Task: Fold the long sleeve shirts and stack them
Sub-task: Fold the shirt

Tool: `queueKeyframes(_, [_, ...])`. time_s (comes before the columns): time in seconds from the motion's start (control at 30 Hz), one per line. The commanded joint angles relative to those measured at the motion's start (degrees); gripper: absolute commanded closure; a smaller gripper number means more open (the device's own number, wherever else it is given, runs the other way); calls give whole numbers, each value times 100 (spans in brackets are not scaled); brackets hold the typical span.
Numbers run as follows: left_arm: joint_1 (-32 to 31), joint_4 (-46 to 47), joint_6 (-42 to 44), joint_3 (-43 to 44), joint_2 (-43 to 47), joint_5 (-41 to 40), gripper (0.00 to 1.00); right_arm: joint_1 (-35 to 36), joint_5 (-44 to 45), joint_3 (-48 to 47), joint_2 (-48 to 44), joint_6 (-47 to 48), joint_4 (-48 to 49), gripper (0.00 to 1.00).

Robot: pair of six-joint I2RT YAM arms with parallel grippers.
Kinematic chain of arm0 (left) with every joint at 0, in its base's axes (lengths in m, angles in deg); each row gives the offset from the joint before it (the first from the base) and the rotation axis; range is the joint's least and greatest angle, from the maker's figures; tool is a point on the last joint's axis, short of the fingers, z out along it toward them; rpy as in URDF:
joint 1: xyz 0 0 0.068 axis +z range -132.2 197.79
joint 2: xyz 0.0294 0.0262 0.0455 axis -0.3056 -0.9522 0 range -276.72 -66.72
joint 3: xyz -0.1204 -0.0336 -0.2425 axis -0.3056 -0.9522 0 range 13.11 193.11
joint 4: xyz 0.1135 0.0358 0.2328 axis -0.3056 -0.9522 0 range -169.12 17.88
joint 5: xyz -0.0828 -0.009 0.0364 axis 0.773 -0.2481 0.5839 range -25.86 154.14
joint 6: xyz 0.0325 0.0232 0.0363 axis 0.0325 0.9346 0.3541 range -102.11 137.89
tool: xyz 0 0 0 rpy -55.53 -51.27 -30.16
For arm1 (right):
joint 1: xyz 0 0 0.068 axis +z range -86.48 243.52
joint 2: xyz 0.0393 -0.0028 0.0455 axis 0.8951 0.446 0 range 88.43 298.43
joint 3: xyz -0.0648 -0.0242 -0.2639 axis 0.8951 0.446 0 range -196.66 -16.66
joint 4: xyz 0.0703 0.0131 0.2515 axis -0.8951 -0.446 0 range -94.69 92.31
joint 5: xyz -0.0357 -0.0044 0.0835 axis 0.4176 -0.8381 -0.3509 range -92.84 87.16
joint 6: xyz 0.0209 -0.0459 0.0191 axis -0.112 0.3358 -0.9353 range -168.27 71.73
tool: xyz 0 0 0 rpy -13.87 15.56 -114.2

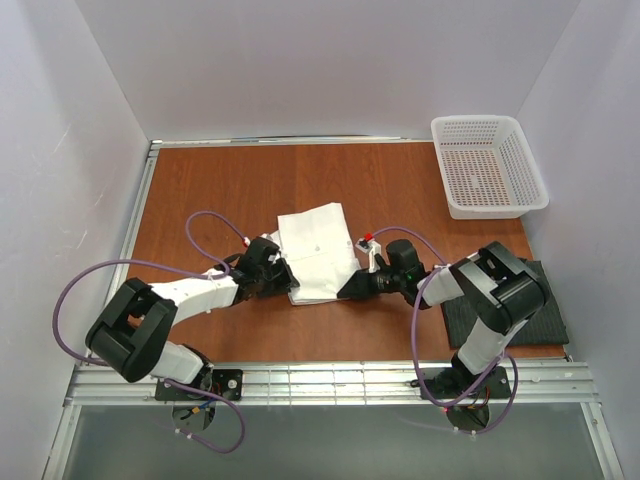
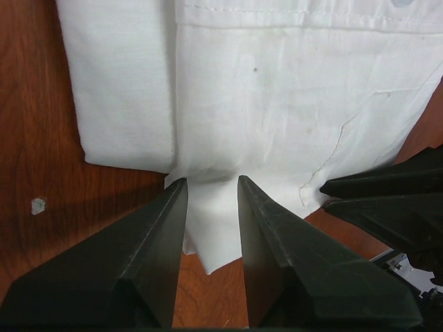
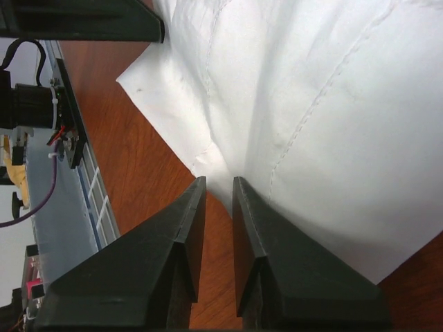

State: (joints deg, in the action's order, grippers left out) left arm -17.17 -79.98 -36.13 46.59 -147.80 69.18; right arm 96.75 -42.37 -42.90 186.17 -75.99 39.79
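Note:
The plain white shirt (image 1: 318, 245) lies folded into a rectangle in the middle of the table. Both grippers are at its near edge. My left gripper (image 1: 290, 283) is at the near left corner. In the left wrist view (image 2: 211, 181) its partly open jaws are over the white hem (image 2: 214, 228), which lies flat between the fingers. My right gripper (image 1: 345, 288) is at the near right corner. In the right wrist view (image 3: 219, 180) its jaws are nearly together, pinching the puckered edge of the white shirt (image 3: 332, 104). The dark shirt (image 1: 548, 318) lies folded at the right, partly under the right arm.
A white mesh basket (image 1: 488, 165) stands at the far right corner. White walls close in the table on three sides, and a metal rail (image 1: 330, 380) runs along the near edge. The right gripper's fingers (image 2: 387, 200) show at the left wrist view's right edge.

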Motion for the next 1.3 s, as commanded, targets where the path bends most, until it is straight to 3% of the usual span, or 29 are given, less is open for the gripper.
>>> queueKeyframes(0.0, [200,-357,93,-184,127,-240,71,-36,-187,242,-78,57,-100,85])
queueKeyframes(0.1, [244,-488,320,44,285,-188,68,-63,-318,58,-509,-118,-196,83])
queueKeyframes(0.2, [253,-524,480,466,505,-143,55,-106,-258,-477,-878,-119,-607,80])
queueKeyframes(0.23, [262,-515,532,615,540,-170,45,-124,-205,-644,-966,-41,-758,78])
queueKeyframes(0.33, [481,-323,664,1169,436,-179,38,-351,-99,-1443,-792,-92,-1031,75])
queueKeyframes(0.5, [1104,73,788,2162,-677,163,38,-809,-2,-2832,85,-391,-1040,73])
queueKeyframes(0.67, [1290,276,928,3259,-1822,226,43,-897,77,-4028,1071,-663,-1040,73])
queueKeyframes(0.8, [1474,538,920,3630,-2640,323,47,-941,156,-4739,2089,-760,-1014,73])
queueKeyframes(1.03, [1808,933,858,3544,-3581,348,55,-1284,112,-4909,3234,-1059,-549,74])
queueKeyframes(1.27, [2002,1129,893,3350,-3442,480,55,-1635,182,-4399,2841,-884,-487,74])
